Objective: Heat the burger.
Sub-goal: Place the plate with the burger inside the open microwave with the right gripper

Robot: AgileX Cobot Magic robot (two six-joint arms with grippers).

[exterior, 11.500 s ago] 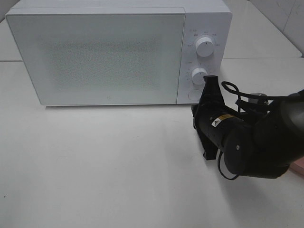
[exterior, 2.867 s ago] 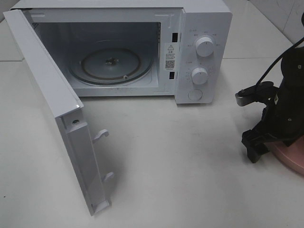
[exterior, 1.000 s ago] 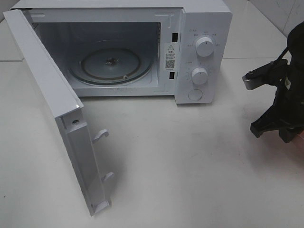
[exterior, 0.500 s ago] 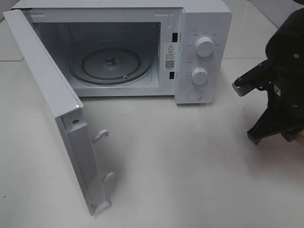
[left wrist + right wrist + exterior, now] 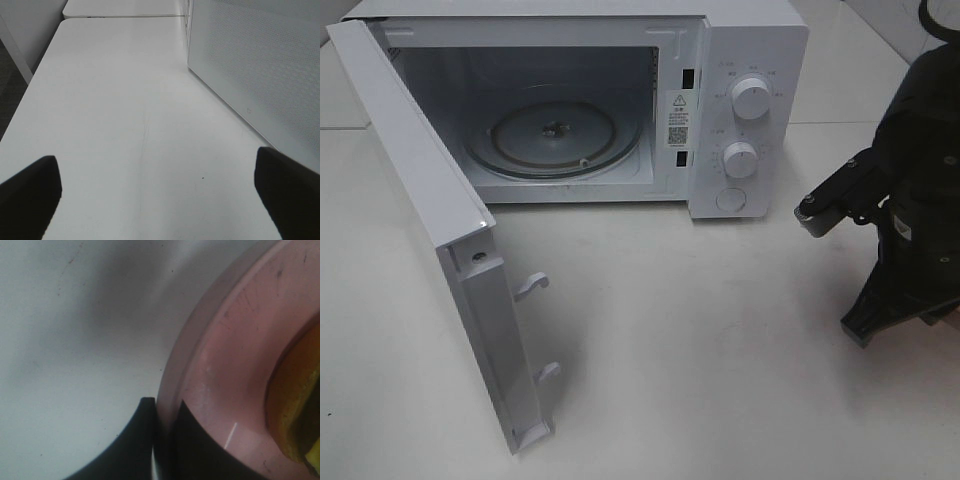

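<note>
The jaws of the right arm (image 5: 920, 180) pinch the rim of the pink plate (image 5: 225, 360), the burger (image 5: 295, 405) lying just beyond their tips toward the plate's middle, while the left jaws stand wide apart elsewhere

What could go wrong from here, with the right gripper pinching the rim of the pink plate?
1. The right gripper grips the pink plate only at its rim, so the plate may sag or slip and the burger could slide off.
2. The microwave's control panel stands between the plate and the glass turntable, so the plate could clip it on the way in.
</note>
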